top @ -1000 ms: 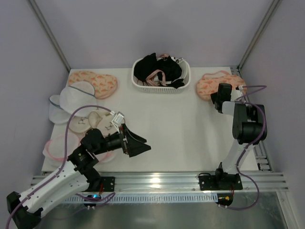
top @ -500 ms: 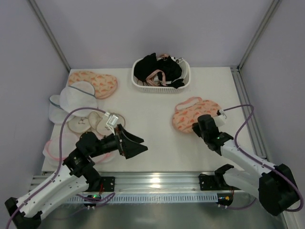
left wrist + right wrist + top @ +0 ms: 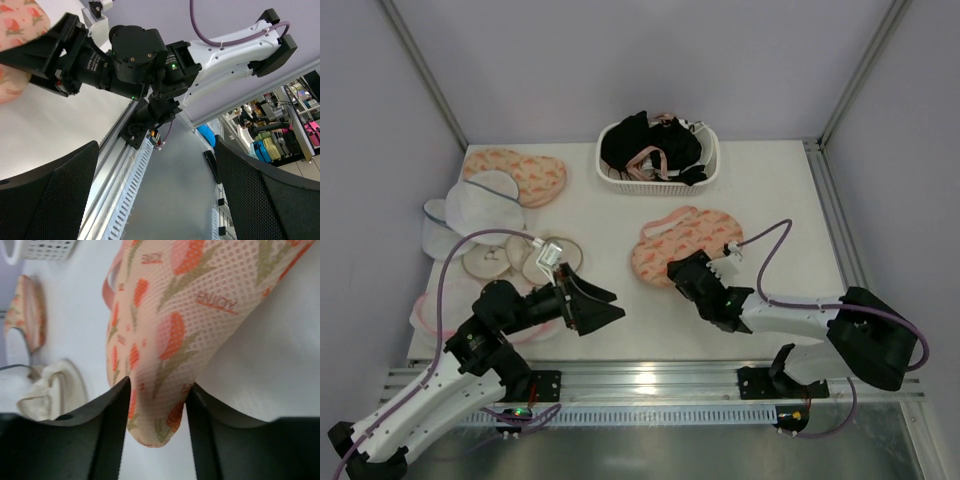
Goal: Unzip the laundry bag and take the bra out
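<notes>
My right gripper (image 3: 157, 386) straddles the near end of the peach laundry bag (image 3: 685, 240), jaws partly apart; I cannot tell whether they grip it. The bag lies mid-table, I judge within both arms' reach. My left gripper (image 3: 604, 305) hovers wide open, empty.

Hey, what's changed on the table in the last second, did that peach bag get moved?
The right claw dragged the laundry bag from the far right corner toward the middle of the table and nearer the arms. The bag's near end sits between its fingers; whether they still grip it is unclear. The left claw barely shifted and stayed open. The basket and the other peach bag stayed put.
</notes>
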`<state>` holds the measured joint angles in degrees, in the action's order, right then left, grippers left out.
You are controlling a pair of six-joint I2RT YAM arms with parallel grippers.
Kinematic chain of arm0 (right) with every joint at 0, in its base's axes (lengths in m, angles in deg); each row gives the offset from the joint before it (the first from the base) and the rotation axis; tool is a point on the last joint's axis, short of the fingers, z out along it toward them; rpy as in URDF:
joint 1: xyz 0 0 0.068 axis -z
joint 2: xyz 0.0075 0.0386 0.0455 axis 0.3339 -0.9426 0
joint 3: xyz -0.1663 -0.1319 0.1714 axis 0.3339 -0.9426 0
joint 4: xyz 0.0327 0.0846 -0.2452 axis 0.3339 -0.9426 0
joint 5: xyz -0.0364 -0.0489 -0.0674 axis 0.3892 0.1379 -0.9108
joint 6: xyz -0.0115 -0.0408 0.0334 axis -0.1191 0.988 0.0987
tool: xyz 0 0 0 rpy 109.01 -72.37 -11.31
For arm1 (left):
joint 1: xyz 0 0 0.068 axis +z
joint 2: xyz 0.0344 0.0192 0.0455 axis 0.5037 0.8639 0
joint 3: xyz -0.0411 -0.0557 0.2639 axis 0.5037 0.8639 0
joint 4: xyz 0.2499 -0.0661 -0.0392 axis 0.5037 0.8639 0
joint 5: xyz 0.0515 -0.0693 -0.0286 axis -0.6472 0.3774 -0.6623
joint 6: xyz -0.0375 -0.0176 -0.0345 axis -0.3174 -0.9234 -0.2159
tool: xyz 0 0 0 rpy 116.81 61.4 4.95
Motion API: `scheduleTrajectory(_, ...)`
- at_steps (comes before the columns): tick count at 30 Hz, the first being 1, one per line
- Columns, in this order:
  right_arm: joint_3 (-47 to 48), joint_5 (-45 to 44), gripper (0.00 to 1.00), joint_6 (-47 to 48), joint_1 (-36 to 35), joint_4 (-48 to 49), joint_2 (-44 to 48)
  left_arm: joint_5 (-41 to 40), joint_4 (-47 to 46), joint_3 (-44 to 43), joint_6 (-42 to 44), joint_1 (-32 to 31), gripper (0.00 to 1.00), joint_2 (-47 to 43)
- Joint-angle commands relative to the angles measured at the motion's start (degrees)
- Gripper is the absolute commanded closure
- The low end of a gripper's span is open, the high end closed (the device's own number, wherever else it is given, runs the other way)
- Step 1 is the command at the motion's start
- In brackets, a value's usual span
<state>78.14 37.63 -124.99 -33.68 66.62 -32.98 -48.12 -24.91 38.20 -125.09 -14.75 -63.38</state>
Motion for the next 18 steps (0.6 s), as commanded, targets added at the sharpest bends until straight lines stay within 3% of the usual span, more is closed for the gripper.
scheduleTrajectory(1,2.6,-0.4,0.42,6.1,-0.6,25.8,-3.3,-0.9,3.0,-2.8,1.1,-0.1,0.00,-1.5)
scheduleTrajectory(3,1.6,5.9,0.32,13.3,-0.3,38.6,-5.1,-1.0,3.7,-2.9,1.4,-0.2,0.01,-1.9)
scheduleTrajectory(5,-0.3,12.2,0.29,17.9,0.8,51.1,-6.6,-1.0,3.8,-2.8,1.3,-0.1,0.00,-1.9)
scheduleTrajectory(6,-0.9,18.4,0.27,18.6,1.3,54.0,-6.9,-1.0,3.5,-2.5,1.1,-0.2,0.01,-1.8)
scheduleTrajectory(8,-2.6,20.9,0.24,19.3,2.0,56.0,-5.9,-1.2,3.1,-2.3,1.0,-0.1,0.01,-1.4)
scheduleTrajectory(10,-3.3,20.4,0.20,21.7,1.9,51.4,-0.1,-1.2,2.7,-1.9,0.3,-0.2,0.00,-0.2)
scheduleTrajectory(14,-1.7,18.0,0.18,25.5,1.8,28.7,13.5,-1.0,-2.5,0.6,-2.5,-0.2,0.00,2.5)
scheduleTrajectory(18,0.7,17.3,0.18,30.4,1.8,13.3,26.4,-2.2,-6.3,1.5,-4.0,-0.3,0.01,7.0)
